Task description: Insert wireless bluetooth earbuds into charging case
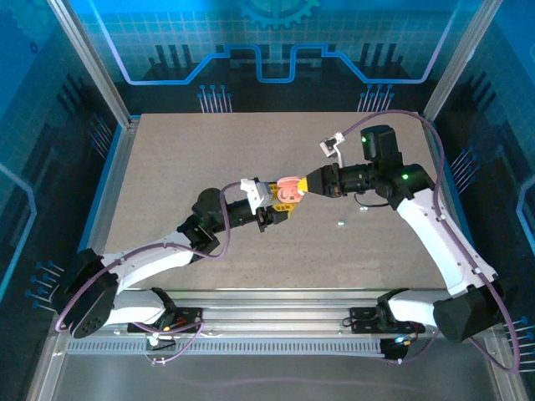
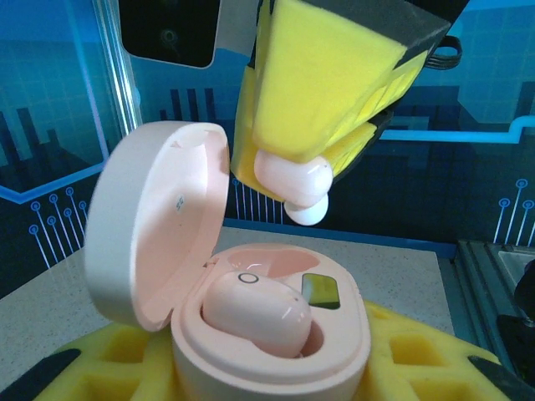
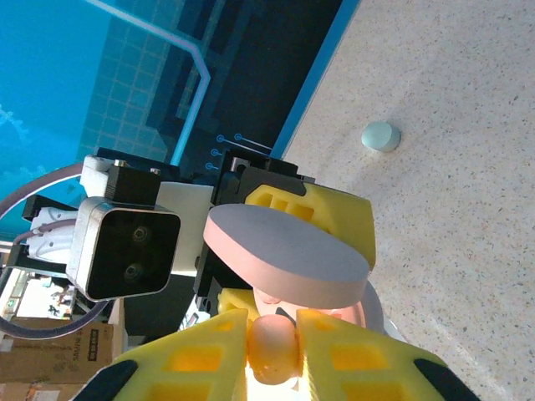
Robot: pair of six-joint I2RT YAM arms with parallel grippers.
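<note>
While your left end effector [image 1: 277, 207] gripped the open charging case [image 2: 276, 355] between its pads, lid tipped back, your right end effector [image 3: 274, 330] was pinched shut on a pink earbud [image 2: 291, 185] just above it. Another earbud [image 2: 255, 316] sat in the left well. The empty well [image 2: 323, 292] lay below and slightly right of the held bud, whose rounded tip pointed down, so a short, small-offset descent looked likely.

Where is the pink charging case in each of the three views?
Top external: charging case mid-table, just left of the right gripper.
Left wrist: case bottom centre, lid open to the left.
Right wrist: centre, lid's outside facing the camera.
Shared landmark: the earbud pinched in the right gripper.
</note>
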